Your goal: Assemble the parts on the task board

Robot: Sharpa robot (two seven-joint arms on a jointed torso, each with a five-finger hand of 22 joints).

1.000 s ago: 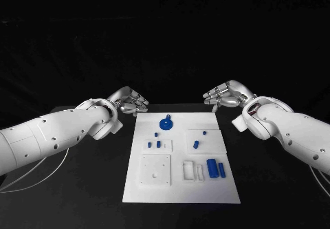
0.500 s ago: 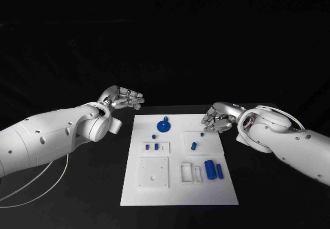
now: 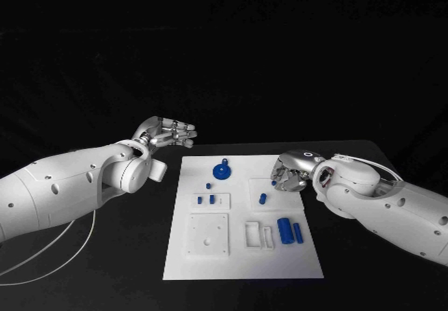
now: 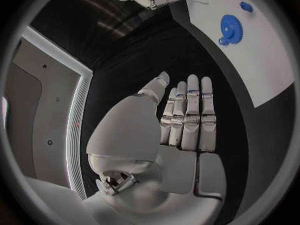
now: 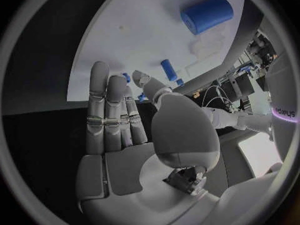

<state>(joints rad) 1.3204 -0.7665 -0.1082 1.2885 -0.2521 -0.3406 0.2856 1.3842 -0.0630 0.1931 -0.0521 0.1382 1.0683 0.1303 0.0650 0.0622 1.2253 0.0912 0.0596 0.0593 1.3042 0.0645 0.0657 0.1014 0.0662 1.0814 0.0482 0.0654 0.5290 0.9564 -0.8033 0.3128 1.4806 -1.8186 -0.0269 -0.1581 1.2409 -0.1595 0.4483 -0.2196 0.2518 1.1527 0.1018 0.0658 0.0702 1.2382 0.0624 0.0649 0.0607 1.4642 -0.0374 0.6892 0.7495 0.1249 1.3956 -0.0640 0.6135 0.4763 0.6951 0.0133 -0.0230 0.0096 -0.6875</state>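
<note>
The white task board lies in the middle of the black table. A blue gear sits near its far edge, small blue pegs at centre left, and another peg at centre right. Two blue cylinders lie near the right edge. My left hand hovers off the board's far left corner, fingers straight, holding nothing. My right hand hangs over the board's right side, fingers curled and empty. The right wrist view shows the thick cylinder and a peg.
A raised white square plate and a slotted white block sit on the board's near half. Black tabletop surrounds the board. A white cable trails under my left arm.
My right hand has come down and inward from beyond the far right corner to over the board's right side. The left hand has lifted a little and spread its fingers.
</note>
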